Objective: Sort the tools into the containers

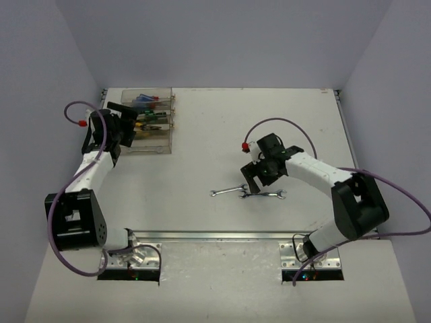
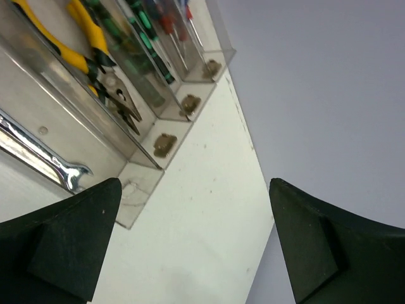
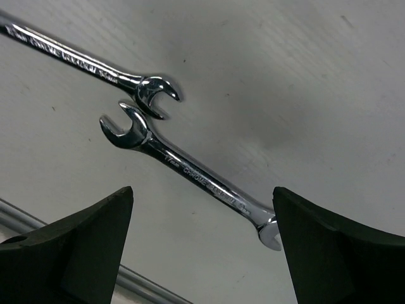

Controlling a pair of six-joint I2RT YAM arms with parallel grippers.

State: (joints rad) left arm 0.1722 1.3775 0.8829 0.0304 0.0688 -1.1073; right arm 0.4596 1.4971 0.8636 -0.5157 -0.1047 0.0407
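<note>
Several clear containers (image 1: 153, 147) stand in a stepped row at the far left of the table. In the left wrist view they (image 2: 136, 189) hold a silver wrench (image 2: 39, 156), yellow-handled pliers (image 2: 81, 45) and screwdrivers (image 2: 150, 39). My left gripper (image 1: 133, 132) (image 2: 195, 190) hangs open and empty at the row's near end. Two silver wrenches (image 1: 227, 192) (image 1: 266, 195) lie end to end on the table in the middle. My right gripper (image 1: 252, 180) (image 3: 202, 191) is open just above the nearer wrench (image 3: 190, 170), beside the other wrench (image 3: 95, 66).
A metal rail (image 1: 222, 235) (image 3: 145, 282) runs along the table's near edge, just in front of the wrenches. Pale walls close in the table on the left, back and right.
</note>
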